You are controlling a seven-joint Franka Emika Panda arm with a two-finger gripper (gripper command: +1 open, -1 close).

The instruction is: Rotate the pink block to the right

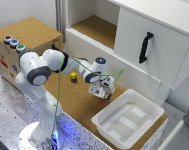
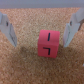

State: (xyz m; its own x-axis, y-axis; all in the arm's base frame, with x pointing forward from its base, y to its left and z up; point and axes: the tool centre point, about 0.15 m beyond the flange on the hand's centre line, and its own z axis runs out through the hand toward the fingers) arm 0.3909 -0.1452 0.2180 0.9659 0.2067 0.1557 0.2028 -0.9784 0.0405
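In the wrist view the pink block (image 2: 48,43) lies on the cork surface, with a dark L-shaped mark on its near face. My gripper (image 2: 39,41) is open, with one finger (image 2: 7,27) on each side of the block and neither touching it. The block sits closer to the other finger (image 2: 74,27). In the exterior view the gripper (image 1: 100,93) hangs low over the cork board near the white tray (image 1: 144,107). There the hand hides the block.
A small yellow block (image 1: 73,75) with dark and red marks stands on the cork behind the arm. A white cabinet with a black handle (image 1: 145,46) is at the exterior view's right. A cork-topped box with coloured buttons (image 1: 14,42) is at the left.
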